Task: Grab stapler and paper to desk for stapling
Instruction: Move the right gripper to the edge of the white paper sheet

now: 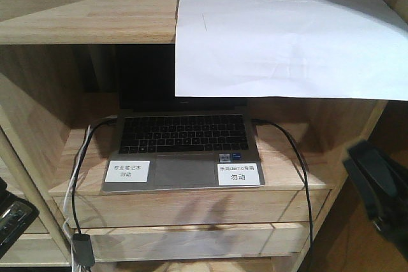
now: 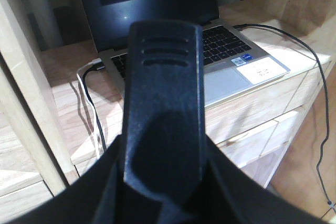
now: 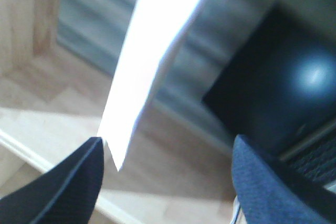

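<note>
The paper (image 1: 287,42), across the upper right of the front view, is plain white with faint grey crease shadows. The shelving unit (image 1: 83,11) is light wood, pale tan with streaky grain, turning darker brown in its shaded recesses. The laptop (image 1: 185,157) at centre has a silver-grey body, black keys and a black screen, and a small blue sticker (image 1: 233,157) beside the touchpad. Two labels (image 1: 127,171) on it are white with dark printed characters. The cable (image 1: 306,183) at right is black; a thinner cable (image 1: 71,183) at left is white. The right end effector (image 3: 168,177) has dark blue-black fingers with a fine ribbed texture, seen in the lower corners of its wrist view.
</note>
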